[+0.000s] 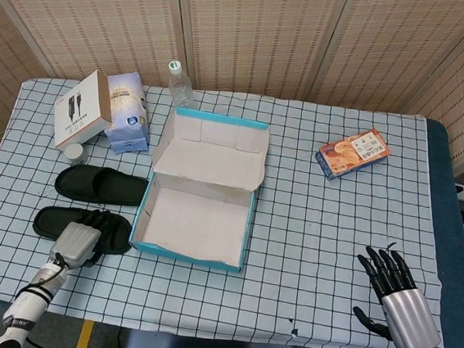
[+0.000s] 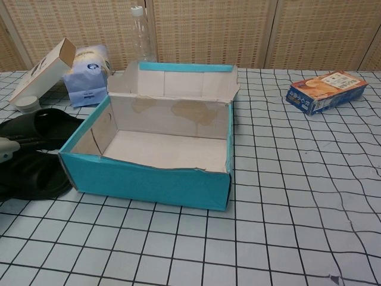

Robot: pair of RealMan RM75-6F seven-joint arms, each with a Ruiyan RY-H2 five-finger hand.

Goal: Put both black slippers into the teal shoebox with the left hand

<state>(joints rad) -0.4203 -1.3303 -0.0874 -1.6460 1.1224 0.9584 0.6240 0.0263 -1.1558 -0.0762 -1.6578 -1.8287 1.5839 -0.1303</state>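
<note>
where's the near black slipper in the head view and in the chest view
Head view: the near black slipper lies lower left, partly under the left hand.
Chest view: it sits at the left edge, cut off by the frame.
Shared landmark: the teal shoebox, just right of the slipper in both.

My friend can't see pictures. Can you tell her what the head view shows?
The robot's left hand rests over the near black slipper, beside an open, empty teal shoebox on a checked tablecloth. A second black slipper lies just behind it, and the right hand sits spread at the table's right edge, holding nothing.
</note>
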